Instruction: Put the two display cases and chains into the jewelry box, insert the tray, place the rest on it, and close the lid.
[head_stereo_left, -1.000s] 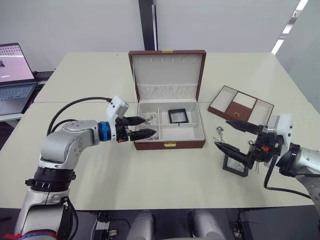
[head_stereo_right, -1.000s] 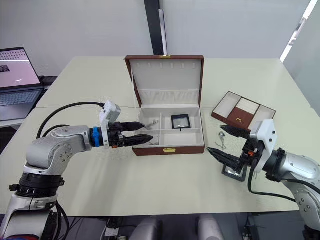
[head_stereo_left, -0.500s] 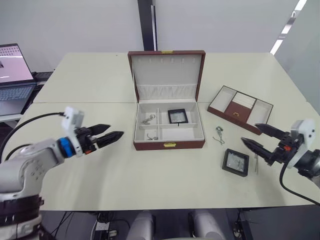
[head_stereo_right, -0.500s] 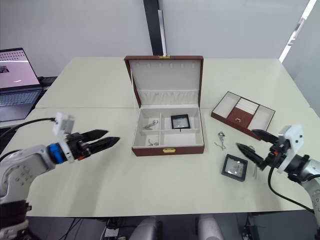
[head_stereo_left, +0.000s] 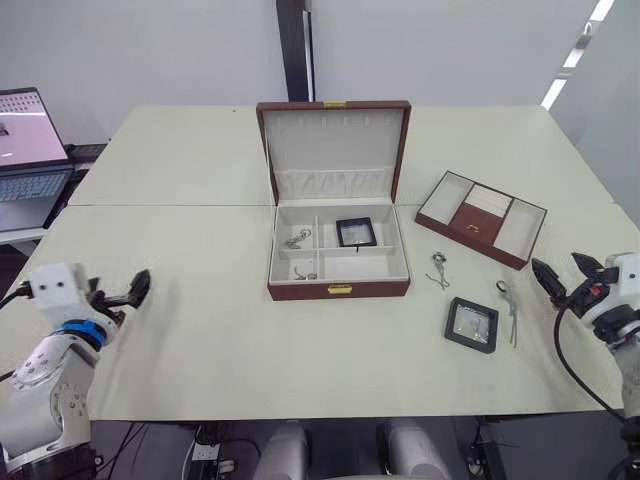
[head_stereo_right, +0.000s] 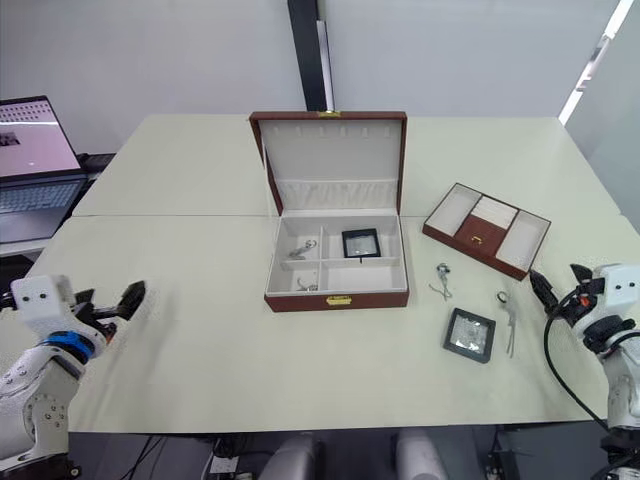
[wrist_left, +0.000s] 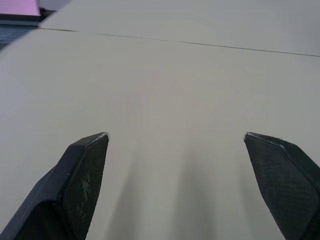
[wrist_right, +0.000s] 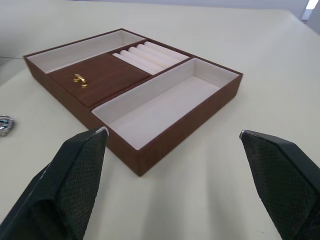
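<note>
Now, far left: open laptop (head_stereo_left: 25, 150) with lit screen on a side desk beyond the cream tabletop (head_stereo_left: 200, 340). Left black two-fingered gripper (wrist_left: 175, 145) low over the near-left of the tabletop, jaws wide apart, holding nothing, well apart from everything else. Centre: brown leather jewelry box (head_stereo_left: 338, 255) with cream lining, lid up and leaning back, gold clasp on the near wall. Inside, one black square display case (head_stereo_left: 355, 232) in the far-right compartment; silver chain pieces (head_stereo_left: 297, 239) in the far-left compartment and another small silver bit (head_stereo_left: 306, 274) in the near-left compartment. Right of the box, small silver chain (head_stereo_left: 439, 270) lying on the tabletop, near the box but apart from it. Just right and nearer, second black square display case (head_stereo_left: 471, 324) flat on the tabletop, outside the box. Beside that, thin silver piece with a ring end (head_stereo_left: 508, 307), type hard to tell. Farther back, brown wooden insert tray (wrist_right: 135, 92) with cream compartments, ring rolls and a gold handle, resting angled on the tabletop, not in the box. Far right edge: right black two-fingered gripper (wrist_right: 175, 145) facing the tray, jaws spread wide, empty, touching nothing.
</note>
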